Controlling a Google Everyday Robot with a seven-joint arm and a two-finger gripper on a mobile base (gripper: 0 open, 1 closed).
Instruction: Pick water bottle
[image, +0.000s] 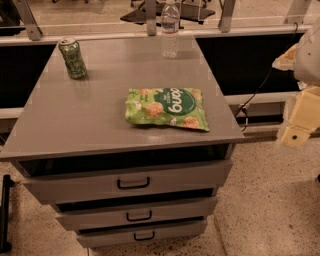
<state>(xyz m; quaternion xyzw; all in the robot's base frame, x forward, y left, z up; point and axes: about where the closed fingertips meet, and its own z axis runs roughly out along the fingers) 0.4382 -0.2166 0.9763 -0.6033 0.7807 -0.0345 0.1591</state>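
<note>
At the far edge of the surface (85, 117), somewhat right of its middle, the water bottle (170, 31) stands upright: clear ribbed body, pale label band, white cap. It touches nothing else on the top. A green drink can (73, 58) stands upright near the far left corner, well apart from the bottle. A green snack bag (167, 107) lies flat toward the near right corner, between the bottle and the front edge, its printed lettering upside down from my view. Below the front edge I see three drawers, each pulled out slightly and stepped back toward the bottom: top drawer (133, 183), middle drawer (139, 216), bottom drawer (144, 235), all with dark handles. The tool (298, 125) sits off the surface, beyond its right edge and roughly level with the near right corner, a cream-coloured body partly cut off by the border of my view. It is well apart from the bottle and has hold of nothing that I can see; whether it is open or closed I cannot tell. A dark cable (256, 94) runs down behind the right edge.
</note>
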